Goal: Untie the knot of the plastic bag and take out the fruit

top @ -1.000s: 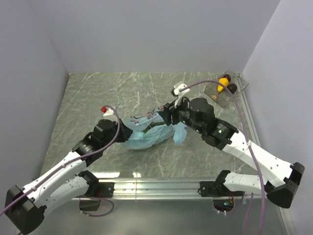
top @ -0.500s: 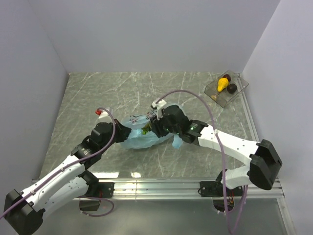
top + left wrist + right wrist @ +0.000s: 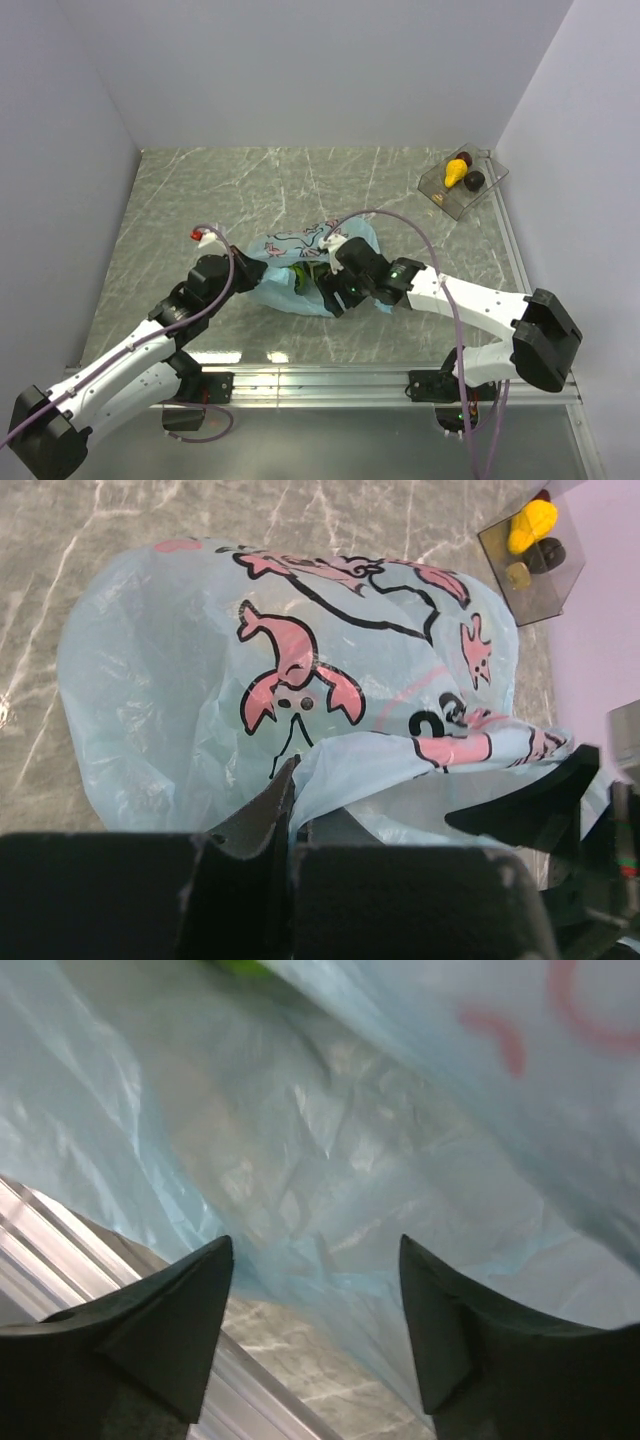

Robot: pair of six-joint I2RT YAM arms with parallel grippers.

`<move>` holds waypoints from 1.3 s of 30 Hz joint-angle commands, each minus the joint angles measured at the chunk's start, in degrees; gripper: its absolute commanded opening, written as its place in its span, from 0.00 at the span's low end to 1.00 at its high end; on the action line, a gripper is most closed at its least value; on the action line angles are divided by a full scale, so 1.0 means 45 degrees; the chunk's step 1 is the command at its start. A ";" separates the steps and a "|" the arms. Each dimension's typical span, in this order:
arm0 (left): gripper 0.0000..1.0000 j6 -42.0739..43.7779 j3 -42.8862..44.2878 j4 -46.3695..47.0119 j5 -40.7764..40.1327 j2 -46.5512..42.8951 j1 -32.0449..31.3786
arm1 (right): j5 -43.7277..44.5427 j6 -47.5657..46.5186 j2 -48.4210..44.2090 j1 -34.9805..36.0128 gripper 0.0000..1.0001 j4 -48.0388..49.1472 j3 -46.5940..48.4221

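Right gripper (image 3: 315, 1248): fingers spread apart, bag film just beyond the tips, at the near right side of the plastic bag (image 3: 285, 255). Left gripper (image 3: 300, 805): fingers closed together, apparently pinching a fold at the bag's left edge. The bag lies mid-table (image 3: 200, 190); green fruit (image 3: 305, 272) shows at its middle. Far right corner: clear tray (image 3: 460, 206) holding a yellow fruit (image 3: 455, 172) and a dark round fruit (image 3: 474, 180).

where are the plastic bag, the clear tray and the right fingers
plastic bag (image 3: 150, 680): left wrist view, on its blue upper surface
clear tray (image 3: 455, 207): top external view, on its near wall
right fingers (image 3: 150, 1330): right wrist view, on one finger's dark surface
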 commanded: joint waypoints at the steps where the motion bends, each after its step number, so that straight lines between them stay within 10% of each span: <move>1: 0.01 0.0635 0.0062 0.0948 0.0391 -0.0132 0.0077 | 0.0773 0.0195 -0.0747 -0.0164 0.78 0.0416 0.1088; 14: 0.01 0.1359 -0.0387 0.0695 0.1115 -0.0913 0.0077 | 0.2296 0.2265 0.0502 -0.4500 0.79 0.3035 0.1733; 25: 0.01 0.1496 -0.0290 0.2062 0.1604 -0.0387 0.0077 | 0.3042 -0.0836 -0.0903 -0.0502 0.77 0.3346 0.1618; 39: 0.01 0.1280 0.0042 0.2219 0.0608 -0.0288 0.0077 | 0.3720 -0.1308 0.0015 0.0166 0.75 0.4501 0.1812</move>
